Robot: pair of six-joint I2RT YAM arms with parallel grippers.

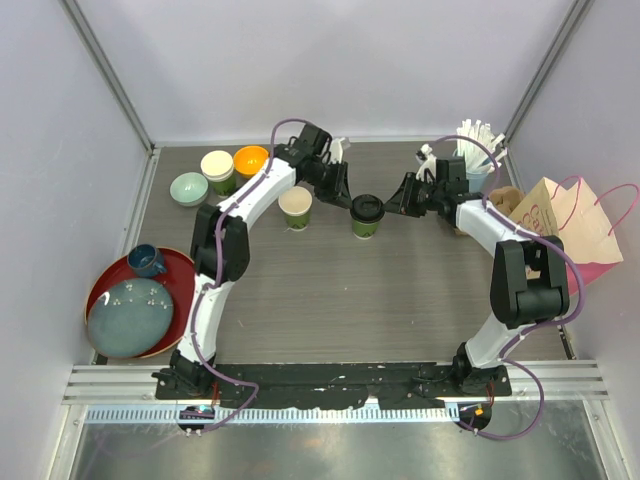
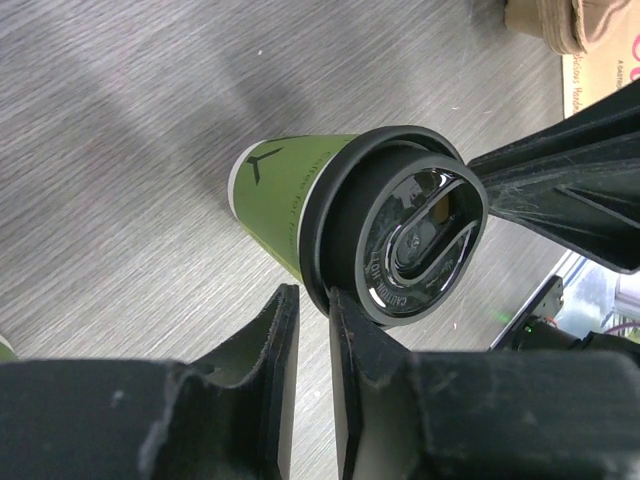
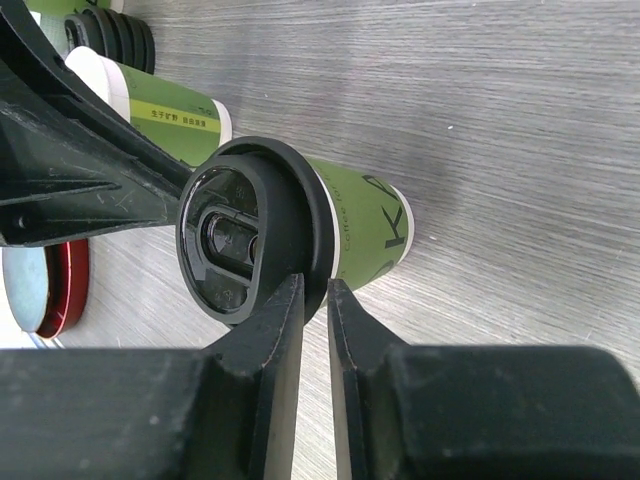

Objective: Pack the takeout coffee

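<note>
A dark-green paper cup [image 1: 366,224] with a black lid [image 1: 367,206] stands at the table's middle. It is in the middle of the left wrist view [image 2: 285,190] and the right wrist view [image 3: 365,225]. My left gripper [image 1: 345,193] meets it from the left, its jaws nearly closed on the lid's rim [image 2: 325,285]. My right gripper [image 1: 396,205] meets it from the right, its jaws pinching the opposite side of the lid [image 3: 235,245]. A second green cup [image 1: 296,207] stands open, without a lid, just left of the first.
A light-blue cup of white straws [image 1: 476,150] stands at the back right, a pink and kraft paper bag [image 1: 575,225] at the right edge. A third cup [image 1: 218,170], an orange bowl [image 1: 250,160], a mint bowl [image 1: 189,188] and a red tray [image 1: 110,285] with a blue plate and mug are on the left.
</note>
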